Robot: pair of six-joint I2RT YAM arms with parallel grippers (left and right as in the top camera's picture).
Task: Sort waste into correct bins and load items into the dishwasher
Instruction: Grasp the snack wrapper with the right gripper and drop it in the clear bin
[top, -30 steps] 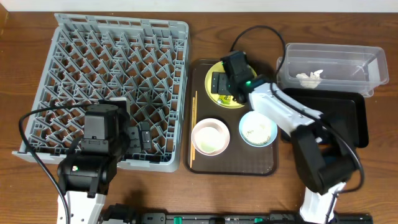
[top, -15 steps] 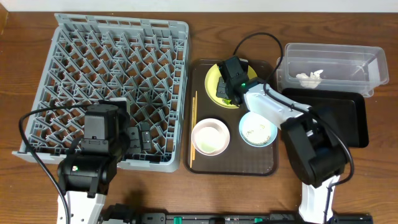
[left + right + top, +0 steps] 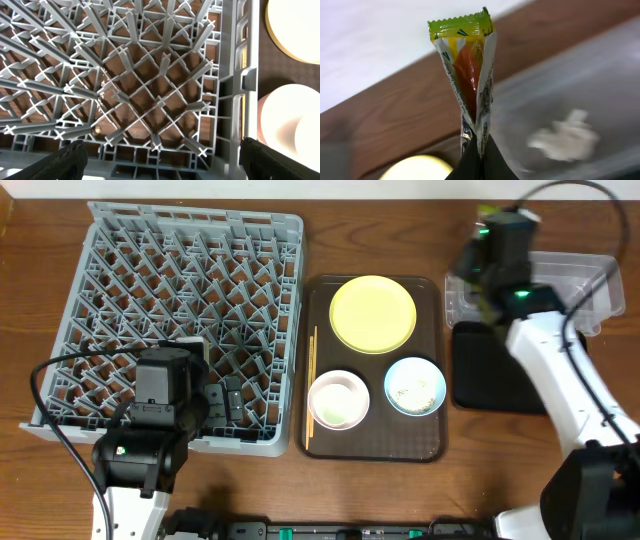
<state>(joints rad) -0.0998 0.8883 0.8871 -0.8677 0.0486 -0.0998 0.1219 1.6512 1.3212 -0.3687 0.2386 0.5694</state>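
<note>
Right gripper (image 3: pixel 472 161) clamped one wrapper (image 3: pixel 467 65), print illegible, well right of rack (image 3: pixel 180 240). Left gripper (image 3: pixel 160 160) spread over rack. One white bowl (image 3: pixel 338 400) and one blue bowl (image 3: pixel 415 388) beside it.

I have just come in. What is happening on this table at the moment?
The right gripper holds the yellow-green snack wrapper pinched at its lower end, at the edge of the clear tub, where a crumpled tissue lies. The yellow plate, white bowl, light-blue bowl and chopsticks are on the brown tray, not yet in the grey dish rack. The left gripper hangs open over the rack's near right corner, holding nothing.
</note>
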